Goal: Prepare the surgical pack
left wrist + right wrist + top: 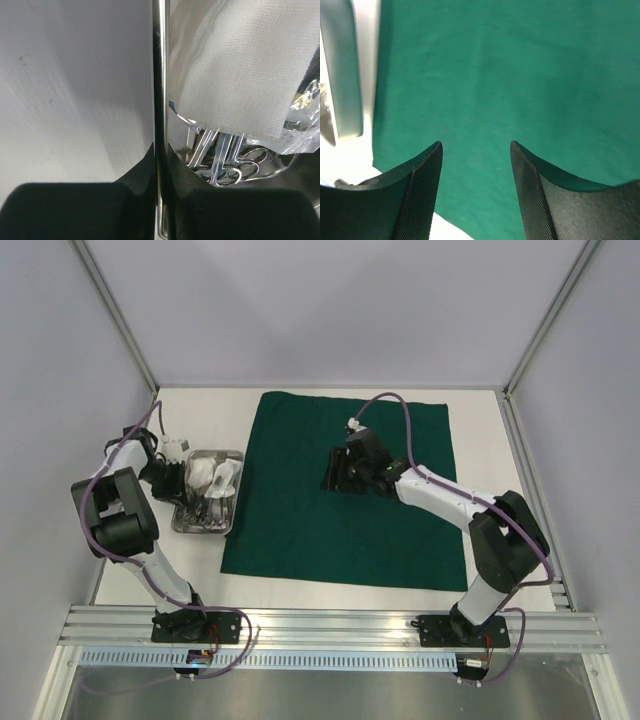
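Seen from above, the green drape (340, 490) lies mid-counter (330, 598), with the steel tray (203, 530) just beside its left edge. At the left wrist, the left hand (160, 165) pinches the tray's rim (gauze (235, 65) and ringed instruments (225, 172) inside). At the right wrist, the right hand (476, 145) hangs wide open and empty above the drape.

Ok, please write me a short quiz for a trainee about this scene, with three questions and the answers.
1. True or false: the steel tray stands on the green drape.
2. Which gripper is open? A) left gripper B) right gripper
3. What does the left gripper clamp?

Key: 1 false, the tray stands beside the drape; 2 B, it hovers over the drape; 3 the rim of the steel tray.
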Controlling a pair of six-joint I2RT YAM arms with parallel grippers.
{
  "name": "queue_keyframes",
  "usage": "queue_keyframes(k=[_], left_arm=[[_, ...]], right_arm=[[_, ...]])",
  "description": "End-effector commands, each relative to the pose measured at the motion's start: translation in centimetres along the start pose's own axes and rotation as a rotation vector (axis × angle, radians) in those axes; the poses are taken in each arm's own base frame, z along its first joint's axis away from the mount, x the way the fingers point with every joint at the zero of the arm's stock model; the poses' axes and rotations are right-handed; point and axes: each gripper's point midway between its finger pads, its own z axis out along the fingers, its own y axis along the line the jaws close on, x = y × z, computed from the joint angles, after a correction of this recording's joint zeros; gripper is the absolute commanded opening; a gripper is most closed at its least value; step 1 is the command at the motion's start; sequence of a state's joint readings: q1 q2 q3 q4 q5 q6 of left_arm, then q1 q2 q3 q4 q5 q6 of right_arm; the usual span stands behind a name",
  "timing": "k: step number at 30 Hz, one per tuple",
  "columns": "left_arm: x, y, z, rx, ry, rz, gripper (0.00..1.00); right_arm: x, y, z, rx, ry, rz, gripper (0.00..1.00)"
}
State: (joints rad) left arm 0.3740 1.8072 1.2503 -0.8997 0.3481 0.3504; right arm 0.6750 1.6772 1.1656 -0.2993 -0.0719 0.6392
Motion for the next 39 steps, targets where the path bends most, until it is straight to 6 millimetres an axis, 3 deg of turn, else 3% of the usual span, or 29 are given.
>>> queue_keyframes(k=[1, 8, 12, 13, 16, 23, 27, 32, 35, 38, 39], left_arm=[[-0.8, -3.5, -2.0, 0.026, -0.005, 0.121, 0.0], [-2.1, -8.6, -1.6, 0.021, 0.051, 0.358, 0.0], [-2.9, -12.4, -0.7, 0.043, 0.101, 0.517, 0.0], [-2.9, -13.9, -0.2, 0.052, 0.119, 0.574, 0.0], [-2.8, -15.6, 1.1, 0.045, 0.175, 0.676, 0.0], [-2.1, -21.7, 4.1, 0.081, 0.242, 0.929, 0.0], [-1.7, -23.7, 5.5, 0.103, 0.256, 1.023, 0.0], [-1.5, -24.8, 6.8, 0.113, 0.267, 1.067, 0.0], [-1.7, -24.8, 7.1, 0.111, 0.265, 1.075, 0.08], [-2.1, -24.8, 7.2, 0.1, 0.255, 1.079, 0.24], [-2.3, -24.9, 7.2, 0.096, 0.246, 1.082, 0.34]], right_arm=[[-1.2, -1.5, -1.9, 0.008, -0.039, -0.008, 0.59], [-2.6, -4.5, -4.2, 0.042, -0.075, -0.041, 0.58], [-3.0, -4.8, -5.1, 0.028, -0.078, -0.09, 0.56], [-2.9, -4.9, -5.1, 0.029, -0.071, -0.103, 0.56], [-2.8, -4.6, -5.0, 0.011, -0.057, -0.124, 0.53], [-2.2, -4.8, -3.9, -0.002, -0.027, -0.131, 0.5], [-1.2, -5.7, -2.6, 0.018, 0.014, -0.128, 0.5], [0.2, -6.0, -1.2, 0.007, 0.068, -0.111, 0.47], [0.7, -5.7, -0.5, -0.021, 0.089, -0.104, 0.45], [0.9, -5.4, 0.2, -0.027, 0.101, -0.109, 0.43], [1.2, -5.5, 0.5, -0.024, 0.11, -0.105, 0.43]])
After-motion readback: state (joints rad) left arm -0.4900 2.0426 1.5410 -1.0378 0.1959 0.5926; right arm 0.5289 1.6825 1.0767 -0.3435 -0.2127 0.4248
